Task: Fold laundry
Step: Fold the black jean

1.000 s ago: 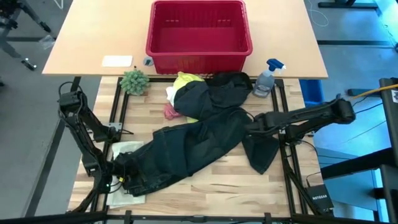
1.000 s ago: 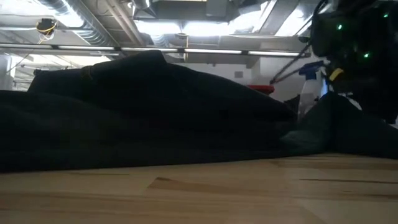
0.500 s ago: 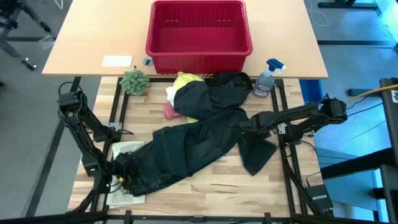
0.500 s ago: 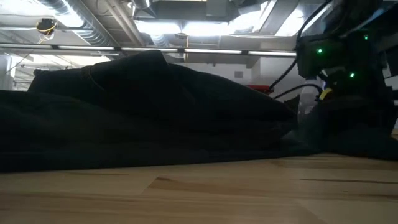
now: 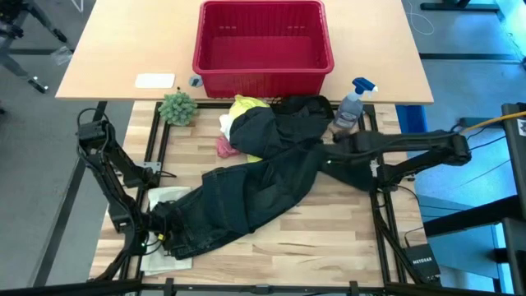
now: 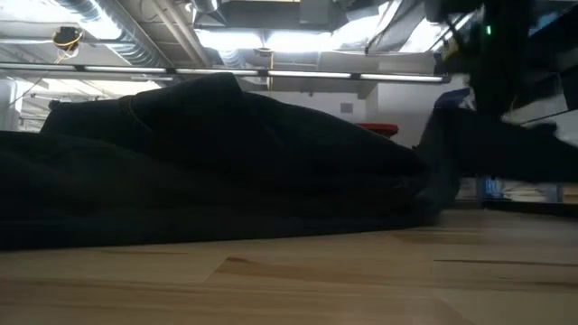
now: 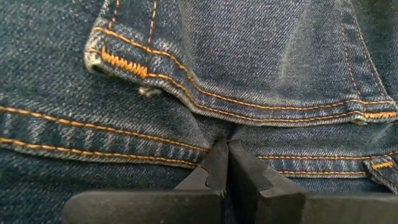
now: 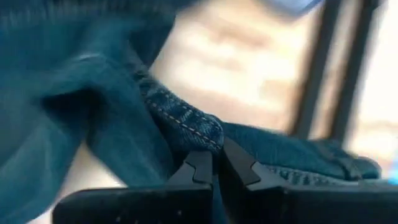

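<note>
The dark denim trousers [image 5: 246, 193] lie slantwise across the wooden table. Their waist end is near the left front, and the rest runs up toward the far right. My left gripper [image 5: 158, 226] is shut on that waist end, low over the table. My right gripper [image 5: 327, 159] is shut on one trouser leg [image 6: 452, 153], above the table's right part. The leg hangs from it. A yellow T-shirt [image 5: 245, 105], a small white cloth [image 5: 226, 123] and a small pink cloth [image 5: 223, 148] lie partly under the trousers' far end. My left gripper pinches a stitched band of the trousers [image 7: 186, 155] between its two fingers, just below a pocket's orange-stitched edge. The fingers slant down from above. The denim there lies flat on the table. My right gripper pinches a stitched seam along the trouser leg [image 8: 186, 127] between its fingertips, coming steeply from above. The seam bulges up in a fold right above the fingers. The leg is lifted off the table and hangs slack below the gripper.
A red plastic basket [image 5: 263, 41] stands on the far table. A small green plant [image 5: 177, 107] is at the far left and a spray bottle [image 5: 352, 103] at the far right. A pale flat item [image 5: 164, 201] lies under the trousers' waist end. Bare wood shows at the near right.
My right gripper has taken hold of the trouser leg and risen, drifting toward the far edge. The leg's end, which lay spread on the table's near right, is now lifted clear and hangs. The waist end and the rest of the trousers have stayed in place.
</note>
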### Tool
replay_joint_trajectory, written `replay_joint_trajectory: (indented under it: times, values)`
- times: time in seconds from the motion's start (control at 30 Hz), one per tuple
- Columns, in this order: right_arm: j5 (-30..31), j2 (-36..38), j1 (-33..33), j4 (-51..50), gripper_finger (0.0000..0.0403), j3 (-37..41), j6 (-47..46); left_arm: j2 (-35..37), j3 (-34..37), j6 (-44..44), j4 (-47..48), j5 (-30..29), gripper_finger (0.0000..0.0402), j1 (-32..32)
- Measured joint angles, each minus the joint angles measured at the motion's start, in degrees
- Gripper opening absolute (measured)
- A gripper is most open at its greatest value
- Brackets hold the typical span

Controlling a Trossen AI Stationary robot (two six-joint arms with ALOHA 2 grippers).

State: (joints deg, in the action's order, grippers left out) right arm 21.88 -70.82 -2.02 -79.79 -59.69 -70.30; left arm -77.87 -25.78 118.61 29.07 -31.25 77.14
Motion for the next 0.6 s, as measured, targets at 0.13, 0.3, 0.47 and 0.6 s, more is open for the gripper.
replay_joint_trajectory:
  times: [0.13,0.3,0.47,0.6]
  values:
    - [6.8,-0.5,-4.2,-10.2,0.0002,-6.9,1.8,0.0,0.0,-0.4,0.0,0.6,0.0000,-0.5]
    - [9.4,-0.7,-13.7,-10.0,0.0001,-6.4,9.3,-0.2,-0.1,-0.6,0.0,1.0,0.0000,-1.1]
    - [15.4,-1.2,-23.0,-10.1,0.0001,-3.8,18.2,-0.2,-0.1,-0.8,-0.1,1.0,0.0000,-1.1]
    - [18.5,-1.1,-28.8,-10.2,0.0003,-3.9,27.1,-0.3,-0.1,-0.8,-0.2,1.0,0.0000,-1.1]
